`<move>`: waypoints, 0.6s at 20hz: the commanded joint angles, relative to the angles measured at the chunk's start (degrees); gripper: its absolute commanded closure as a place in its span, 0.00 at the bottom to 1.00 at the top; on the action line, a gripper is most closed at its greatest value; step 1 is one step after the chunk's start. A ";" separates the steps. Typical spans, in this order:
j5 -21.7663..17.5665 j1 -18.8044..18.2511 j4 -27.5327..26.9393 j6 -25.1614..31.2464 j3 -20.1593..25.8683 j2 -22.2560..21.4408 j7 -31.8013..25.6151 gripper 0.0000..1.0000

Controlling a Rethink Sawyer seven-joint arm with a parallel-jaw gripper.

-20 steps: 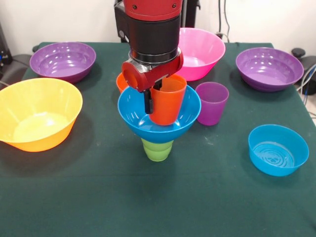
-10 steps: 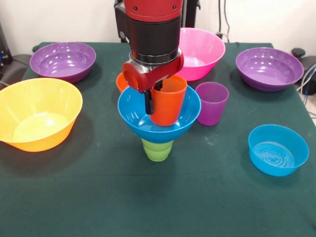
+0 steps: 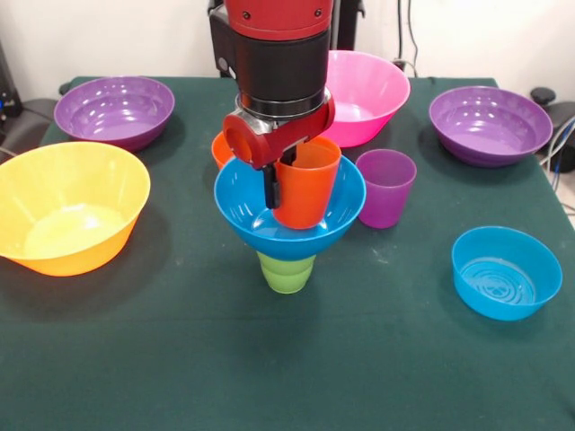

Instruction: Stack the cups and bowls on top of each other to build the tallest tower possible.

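The tower stands mid-table: an upright green cup carries the medium blue bowl, and an orange cup stands upright inside that bowl, leaning slightly. My gripper comes down from above and is shut on the orange cup's left wall; one black finger shows outside the wall, the other is hidden inside the cup. A small orange bowl peeks out behind the blue bowl's left rim. A purple cup stands just right of the tower.
A large yellow-orange bowl sits at the left. Purple bowls stand at the back left and back right. A pink bowl is behind the arm. A small blue bowl lies at the front right.
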 commanded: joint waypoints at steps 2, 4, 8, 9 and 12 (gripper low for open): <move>-4.42 -0.15 -3.83 0.70 2.77 1.50 -9.00 1.00; -4.43 -0.16 -3.94 0.80 2.79 1.55 -9.11 1.00; -4.58 -0.09 -4.31 1.17 2.78 1.65 -9.55 1.00; -4.60 -0.16 -4.28 1.13 2.82 1.63 -9.72 1.00; -4.62 -0.44 -4.55 1.50 2.95 1.70 -10.49 1.00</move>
